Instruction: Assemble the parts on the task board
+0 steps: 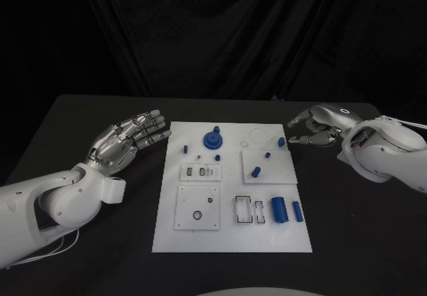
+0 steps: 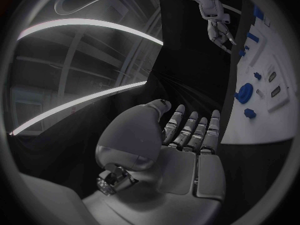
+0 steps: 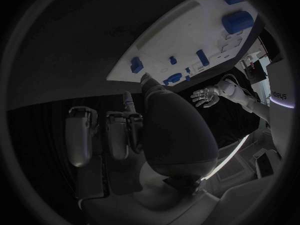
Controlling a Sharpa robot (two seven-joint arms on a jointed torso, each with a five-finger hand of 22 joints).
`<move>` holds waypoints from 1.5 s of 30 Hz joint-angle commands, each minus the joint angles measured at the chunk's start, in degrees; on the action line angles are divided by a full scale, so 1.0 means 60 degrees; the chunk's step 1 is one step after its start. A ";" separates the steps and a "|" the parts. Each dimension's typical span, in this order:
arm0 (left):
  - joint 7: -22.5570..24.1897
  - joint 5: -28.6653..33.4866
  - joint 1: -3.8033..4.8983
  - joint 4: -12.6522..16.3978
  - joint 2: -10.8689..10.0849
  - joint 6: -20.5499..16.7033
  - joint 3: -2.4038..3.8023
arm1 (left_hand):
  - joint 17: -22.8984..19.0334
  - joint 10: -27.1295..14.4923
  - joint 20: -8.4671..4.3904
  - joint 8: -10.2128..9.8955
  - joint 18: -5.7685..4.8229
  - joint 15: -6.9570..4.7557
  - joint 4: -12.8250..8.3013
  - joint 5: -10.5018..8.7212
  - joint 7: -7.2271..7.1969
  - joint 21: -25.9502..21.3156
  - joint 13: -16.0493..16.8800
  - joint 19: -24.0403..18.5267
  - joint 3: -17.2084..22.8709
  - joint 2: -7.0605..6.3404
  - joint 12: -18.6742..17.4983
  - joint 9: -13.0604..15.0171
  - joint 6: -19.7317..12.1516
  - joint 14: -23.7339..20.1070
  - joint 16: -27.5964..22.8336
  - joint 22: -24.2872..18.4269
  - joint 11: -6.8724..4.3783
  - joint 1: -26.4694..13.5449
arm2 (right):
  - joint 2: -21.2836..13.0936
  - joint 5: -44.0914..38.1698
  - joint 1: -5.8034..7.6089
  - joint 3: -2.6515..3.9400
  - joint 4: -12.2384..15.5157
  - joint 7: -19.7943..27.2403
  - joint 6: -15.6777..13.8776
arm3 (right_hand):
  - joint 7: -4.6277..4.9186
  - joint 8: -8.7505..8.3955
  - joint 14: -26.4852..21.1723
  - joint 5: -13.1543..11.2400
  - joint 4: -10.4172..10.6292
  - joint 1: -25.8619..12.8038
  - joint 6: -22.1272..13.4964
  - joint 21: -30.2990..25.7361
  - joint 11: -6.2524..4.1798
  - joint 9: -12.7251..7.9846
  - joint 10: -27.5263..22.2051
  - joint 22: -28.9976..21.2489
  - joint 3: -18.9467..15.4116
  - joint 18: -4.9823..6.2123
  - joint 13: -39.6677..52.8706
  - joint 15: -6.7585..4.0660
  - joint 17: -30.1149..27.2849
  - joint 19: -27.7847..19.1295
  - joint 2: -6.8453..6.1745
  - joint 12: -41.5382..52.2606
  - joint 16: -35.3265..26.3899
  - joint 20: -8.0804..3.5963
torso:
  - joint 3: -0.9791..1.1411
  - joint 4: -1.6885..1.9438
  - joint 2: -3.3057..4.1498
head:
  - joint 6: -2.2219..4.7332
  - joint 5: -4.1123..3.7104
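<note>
The white task board (image 1: 231,234) lies in the middle of the black table. On it I see a blue round gear-like part (image 1: 213,140), small blue pegs (image 1: 255,171) and, toward the near right, a blue cylinder (image 1: 279,209) beside a blue bar (image 1: 297,211). My left hand (image 1: 129,139) hovers left of the board's far end, fingers spread and apart, holding nothing (image 2: 187,135). My right hand (image 1: 318,126) is off the board's far right corner, next to a small blue part (image 1: 281,141). Its fingers (image 3: 119,135) are curled in, and I see nothing between them.
Raised white plates with slots and holes (image 1: 197,208) sit on the board. Black table (image 1: 89,111) stretches on both sides of the board, and a dark curtain hangs behind it.
</note>
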 commanded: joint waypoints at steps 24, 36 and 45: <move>0.1622 0.0017 -0.0029 -0.0015 0.0011 0.0144 0.0007 | 0.0026 -0.0026 0.0000 0.0107 -0.0123 0.0005 -0.0084 -0.0003 0.0247 -0.0348 0.0006 -0.0728 0.0059 0.0005 0.0076 0.0056 0.0168 0.0144 0.0164 -0.0211 0.0073 -0.0160 | 0.0539 -0.1220 -0.0300 0.0006 -0.0392 -0.0670 0.0260 | 0.0013 0.0084 0.1004 0.0348 0.0224 0.0208 0.0067 0.0166 -0.0023 0.0062 0.0993 0.2008 -0.0055 -0.0129 0.2516 -0.0065 0.2515 0.0474 -0.0039 0.0026 0.0024 -0.0069 | -0.0004 0.0001 -0.0009 | -0.0054 -0.0014; 0.1599 0.0017 -0.0064 -0.0029 0.0012 0.0190 0.0007 | 0.0016 -0.0024 0.0015 0.0104 -0.0134 0.0012 -0.0076 -0.0002 0.0257 -0.0430 0.0006 -0.0871 0.0068 0.0028 0.0083 0.0054 0.0148 0.0113 0.0114 -0.0249 0.0078 -0.0165 | 0.0729 -0.1223 -0.0399 0.0007 -0.0546 -0.0667 0.0264 | 0.0040 0.0102 0.1000 0.0742 0.0208 0.0238 0.0101 0.0126 -0.0002 0.0088 0.0993 0.1995 -0.0012 -0.0118 0.2516 -0.0050 0.2496 0.0453 0.0061 0.0026 0.0009 -0.0057 | -0.0001 -0.0007 -0.0006 | -0.0072 -0.0007; 0.1574 0.0017 -0.0089 -0.0031 0.0012 0.0217 0.0007 | 0.0017 -0.0024 0.0018 0.0103 -0.0136 0.0017 -0.0074 -0.0002 0.0257 -0.0437 0.0006 -0.0884 0.0071 0.0035 0.0085 0.0054 0.0144 0.0114 0.0121 -0.0253 0.0081 -0.0166 | 0.0848 -0.1224 -0.0418 0.0009 -0.0634 -0.0639 0.0307 | 0.0046 0.0252 0.0997 0.0962 0.0180 0.0282 0.0397 0.0116 0.0007 0.0179 0.0993 0.2000 0.0029 -0.0116 0.2516 -0.0040 0.2488 0.0451 0.0141 0.0026 0.0001 -0.0046 | 0.0000 -0.0009 -0.0004 | -0.0088 -0.0011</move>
